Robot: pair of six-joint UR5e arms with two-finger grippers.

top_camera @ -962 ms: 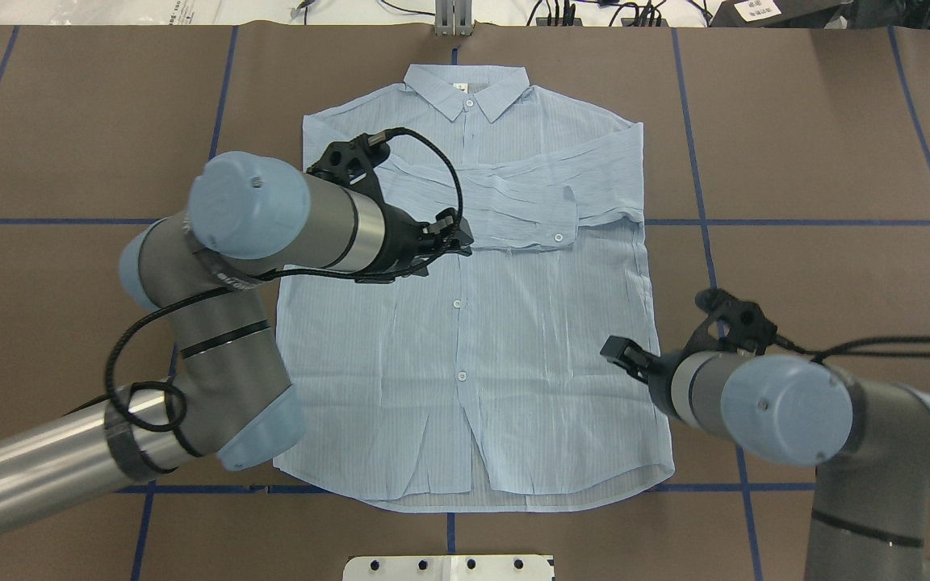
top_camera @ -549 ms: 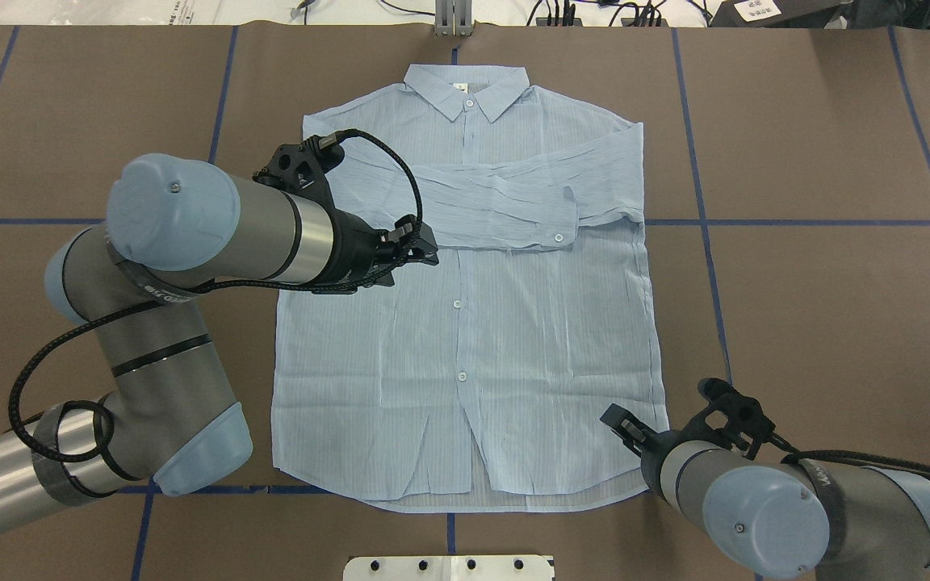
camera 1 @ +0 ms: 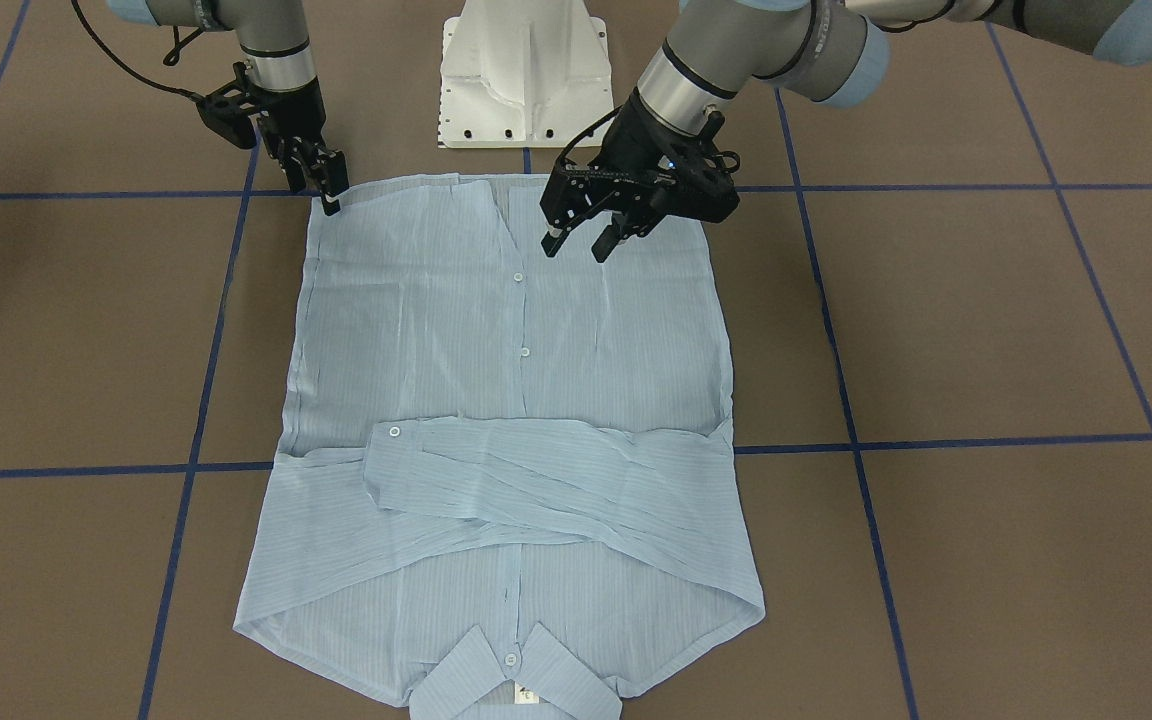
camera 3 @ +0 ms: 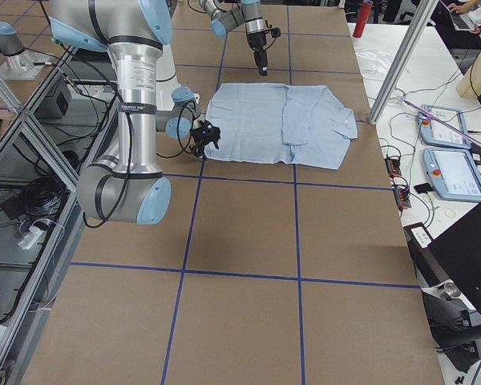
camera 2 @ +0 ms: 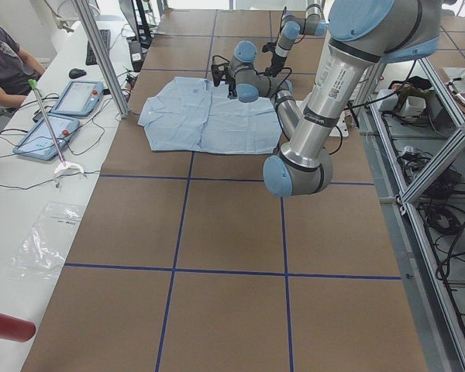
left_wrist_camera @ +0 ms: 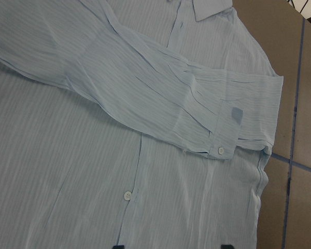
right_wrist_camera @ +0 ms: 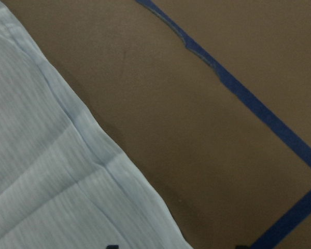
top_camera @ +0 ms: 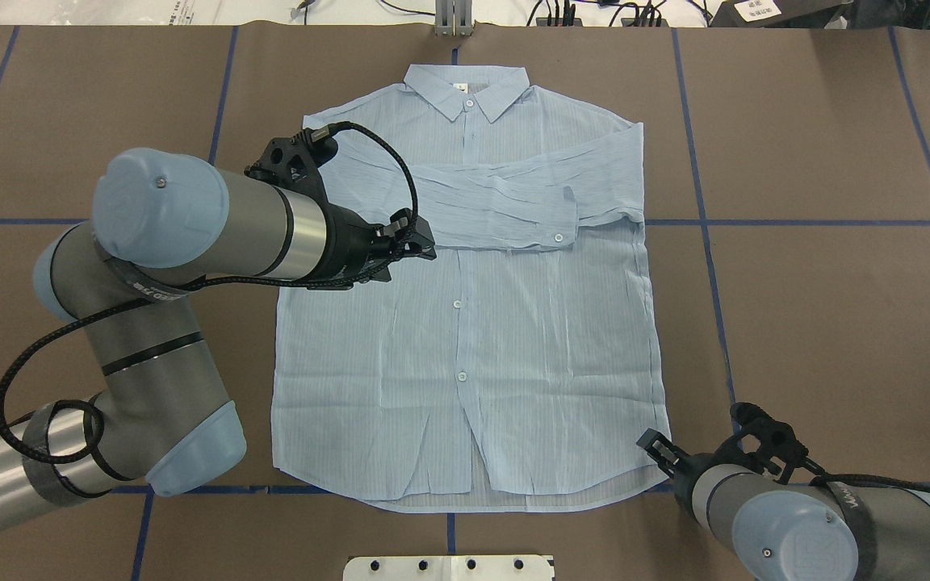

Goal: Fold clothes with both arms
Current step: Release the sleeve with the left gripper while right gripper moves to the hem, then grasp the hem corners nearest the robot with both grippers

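Note:
The light blue striped shirt (top_camera: 473, 339) lies flat, buttoned side up, collar at the far edge, both sleeves folded across the chest (camera 1: 536, 480). My left gripper (top_camera: 426, 240) hovers open and empty over the shirt's left half, below the folded sleeves; it also shows in the front view (camera 1: 574, 245). The left wrist view shows the sleeve cuff (left_wrist_camera: 223, 140) and the button placket. My right gripper (top_camera: 647, 442) is open and empty, low at the shirt's near right hem corner (camera 1: 331, 195). The right wrist view shows that side hem edge (right_wrist_camera: 83, 129) on the table.
The brown table (top_camera: 820, 282) carries a grid of blue tape lines (top_camera: 707, 242). The white pedestal base (camera 1: 526, 70) stands at the near edge. A side bench with tablets (camera 2: 58, 116), a seated person (camera 2: 4, 58) and a red bottle (camera 2: 8, 325) lies beyond the far edge.
My left gripper has drawn back to the left over the shirt. My right gripper has moved toward the robot along the shirt's right side, down to the hem corner.

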